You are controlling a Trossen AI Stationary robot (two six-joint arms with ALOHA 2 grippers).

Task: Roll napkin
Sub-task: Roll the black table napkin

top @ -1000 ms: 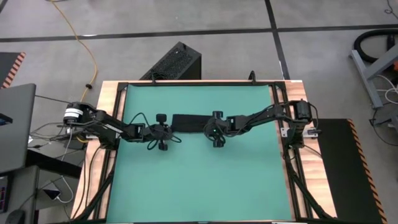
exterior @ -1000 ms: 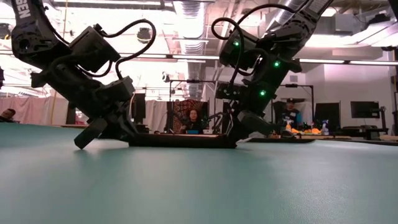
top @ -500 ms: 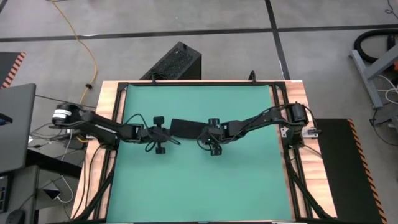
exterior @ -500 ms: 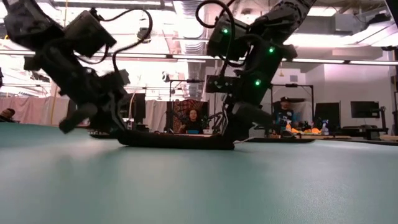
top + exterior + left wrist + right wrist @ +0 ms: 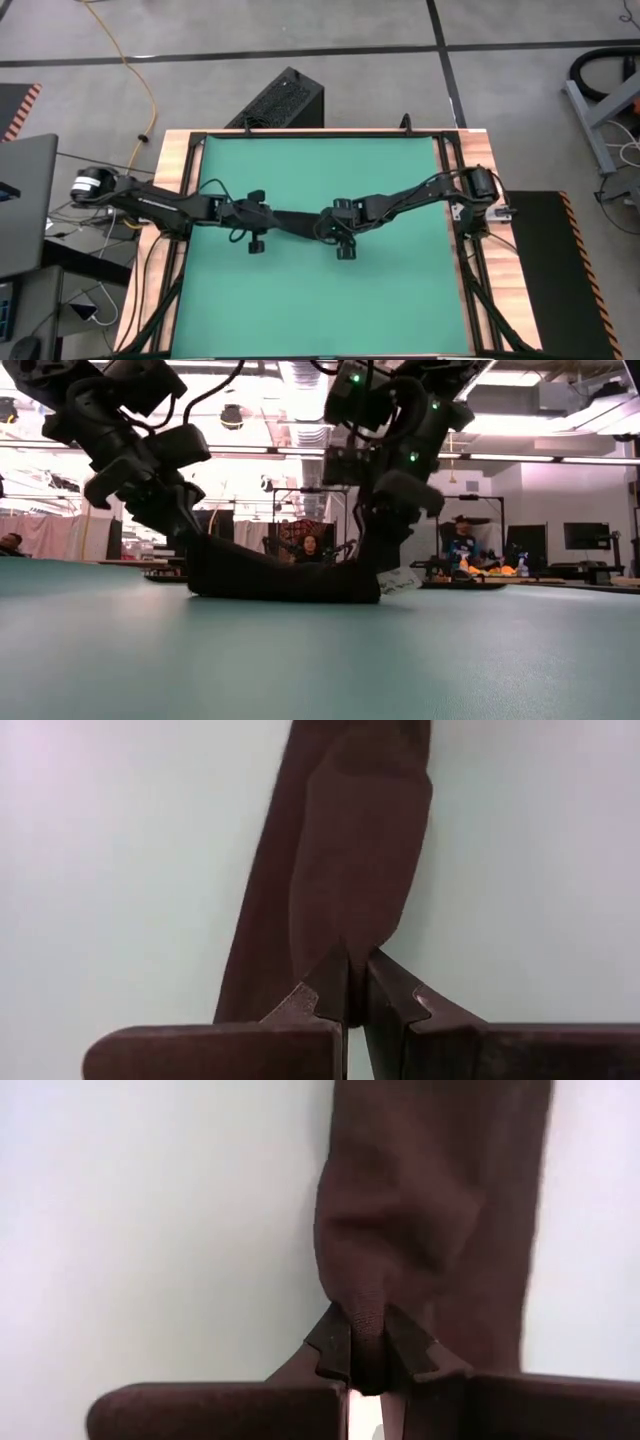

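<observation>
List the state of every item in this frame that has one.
napkin: folded into a narrow strip, still resting on the mat, one edge lifted at both ends.
left gripper: shut on the napkin's left end.
right gripper: shut on the napkin's right end.
white tag: hanging at the napkin's right end.
black vented box: on the floor beyond the table.

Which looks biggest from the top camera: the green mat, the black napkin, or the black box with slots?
From largest to smallest in the high view:
1. The green mat, by far.
2. The black box, clearly bigger than the napkin.
3. The napkin, partly hidden where the left gripper and right gripper pinch it.
</observation>
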